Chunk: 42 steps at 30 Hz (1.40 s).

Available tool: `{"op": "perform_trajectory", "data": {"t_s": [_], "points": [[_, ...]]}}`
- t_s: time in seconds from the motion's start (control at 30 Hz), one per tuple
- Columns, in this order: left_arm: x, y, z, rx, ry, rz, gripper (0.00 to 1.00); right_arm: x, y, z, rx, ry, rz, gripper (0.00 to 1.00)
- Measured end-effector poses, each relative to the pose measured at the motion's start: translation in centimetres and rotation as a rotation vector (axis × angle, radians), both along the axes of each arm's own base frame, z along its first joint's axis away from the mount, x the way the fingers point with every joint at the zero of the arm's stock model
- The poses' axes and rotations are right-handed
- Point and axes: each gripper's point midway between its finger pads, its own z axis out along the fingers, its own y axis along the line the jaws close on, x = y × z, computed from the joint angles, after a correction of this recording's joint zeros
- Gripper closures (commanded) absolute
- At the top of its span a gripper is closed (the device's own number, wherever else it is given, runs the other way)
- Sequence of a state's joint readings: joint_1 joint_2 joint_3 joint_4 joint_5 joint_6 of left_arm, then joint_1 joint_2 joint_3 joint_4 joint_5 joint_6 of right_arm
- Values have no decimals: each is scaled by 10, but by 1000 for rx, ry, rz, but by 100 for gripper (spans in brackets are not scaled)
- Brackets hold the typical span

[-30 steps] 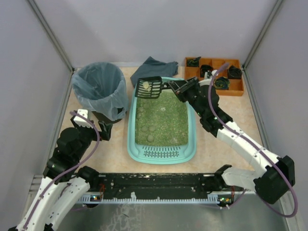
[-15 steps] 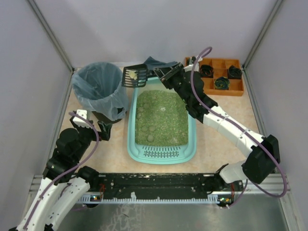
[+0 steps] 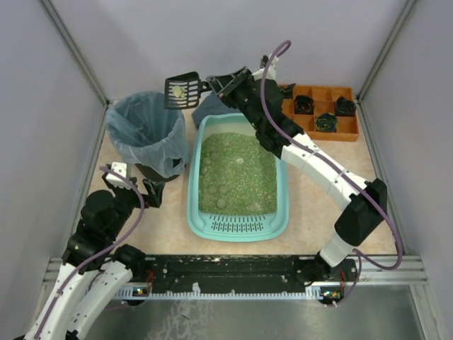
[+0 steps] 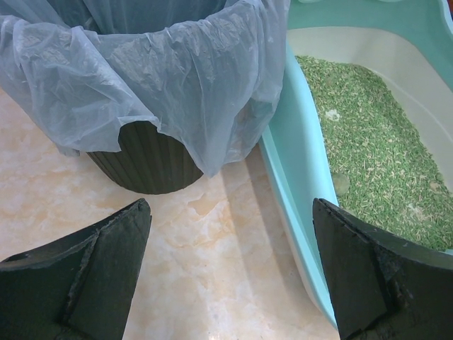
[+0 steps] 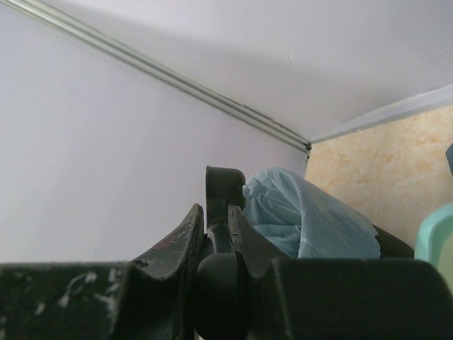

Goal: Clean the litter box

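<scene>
Holding scoop in right claw, clamped tight, clump aboard. Scoop hangs at bin's far rim; I judge bin mouth lies near-left of it. Litter box mid counter, long axis near-far, just right of bin. Left claw apart, idle beside bin.

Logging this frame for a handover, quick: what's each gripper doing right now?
Left gripper: open, holding nothing.
Right gripper: closed on the handle of the black scoop, which carries a pale clump.
</scene>
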<state>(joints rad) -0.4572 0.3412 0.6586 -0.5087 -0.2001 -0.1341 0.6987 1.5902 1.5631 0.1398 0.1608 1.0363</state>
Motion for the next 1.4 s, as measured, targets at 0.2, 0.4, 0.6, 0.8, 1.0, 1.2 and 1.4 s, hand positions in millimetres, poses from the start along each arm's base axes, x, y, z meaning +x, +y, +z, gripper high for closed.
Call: {"op": "perform_trajectory", "data": {"t_s": [0.2, 0.4, 0.6, 0.8, 1.0, 1.2, 1.4], "points": [[0, -1, 0, 0, 1, -4, 0, 9, 28, -1, -77, -22, 24, 100], [0, -1, 0, 0, 2, -4, 0, 21, 60, -18, -163, -9, 55, 100], [0, -1, -1, 1, 4, -4, 0, 26, 86, -34, -243, -3, 87, 100], [2, -3, -4, 7, 19, -12, 0, 28, 103, -55, -346, -5, 115, 100], [2, -4, -5, 8, 23, -15, 0, 27, 123, -59, -425, -43, 155, 100], [2, -4, -5, 8, 21, -14, 0, 19, 139, -57, -492, -110, 196, 100], [2, -4, -5, 7, 21, -15, 0, 7, 150, -61, -552, -165, 234, 100]]}}
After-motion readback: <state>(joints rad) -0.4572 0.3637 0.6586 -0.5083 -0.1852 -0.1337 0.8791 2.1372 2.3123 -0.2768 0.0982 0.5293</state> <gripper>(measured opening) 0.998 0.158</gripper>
